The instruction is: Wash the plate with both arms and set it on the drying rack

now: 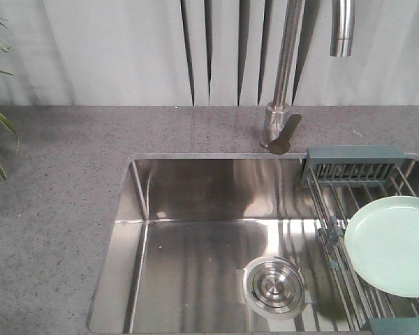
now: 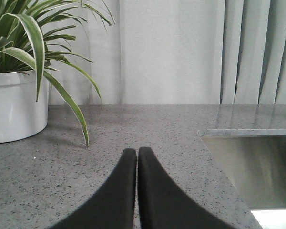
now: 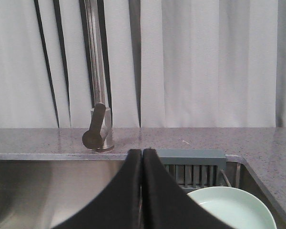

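Observation:
The pale mint-green plate [image 1: 393, 244] lies flat on the drying rack [image 1: 353, 162], over the right end of the sink; the right wrist view shows the plate [image 3: 233, 207] low on the right, in front of the rack's slotted grey-teal caddy [image 3: 193, 164]. My right gripper [image 3: 142, 153] is shut and holds nothing, hanging over the basin just left of the plate. My left gripper [image 2: 137, 151] is shut and holds nothing too, over the grey counter left of the sink. Neither arm appears in the front view.
The steel sink [image 1: 195, 230] has a round drain [image 1: 274, 286] in its floor. A steel faucet [image 1: 283, 84] with a lever handle [image 1: 285, 134] stands behind it. A white potted plant [image 2: 16, 105] sits on the speckled grey counter [image 1: 56, 202] at far left.

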Robot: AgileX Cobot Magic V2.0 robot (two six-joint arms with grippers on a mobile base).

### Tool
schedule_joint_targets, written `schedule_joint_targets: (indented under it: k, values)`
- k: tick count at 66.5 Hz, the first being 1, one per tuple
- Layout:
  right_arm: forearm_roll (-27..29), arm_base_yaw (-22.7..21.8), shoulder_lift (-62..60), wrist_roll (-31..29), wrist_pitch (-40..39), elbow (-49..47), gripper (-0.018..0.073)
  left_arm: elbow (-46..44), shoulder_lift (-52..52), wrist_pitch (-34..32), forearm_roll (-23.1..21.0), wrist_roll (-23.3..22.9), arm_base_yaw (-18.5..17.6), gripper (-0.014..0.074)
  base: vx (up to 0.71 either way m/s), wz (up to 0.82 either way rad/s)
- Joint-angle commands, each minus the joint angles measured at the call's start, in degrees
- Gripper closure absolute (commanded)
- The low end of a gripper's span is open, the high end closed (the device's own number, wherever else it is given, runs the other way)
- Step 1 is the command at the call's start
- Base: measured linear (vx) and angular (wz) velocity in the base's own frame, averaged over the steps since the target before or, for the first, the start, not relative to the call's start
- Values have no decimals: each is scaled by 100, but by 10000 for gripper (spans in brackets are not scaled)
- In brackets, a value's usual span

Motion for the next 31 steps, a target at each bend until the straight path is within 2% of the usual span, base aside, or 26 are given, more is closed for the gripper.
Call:
schedule_joint_targets:
  k: [1, 31]
  values:
    - [-51, -48, -84, -44, -457, 108, 568, 89, -91, -423, -5, -47, 12, 602, 0, 0]
    - [-51, -48, -84, -44, -457, 108, 568, 89, -91, -423, -5, -47, 12, 602, 0, 0]
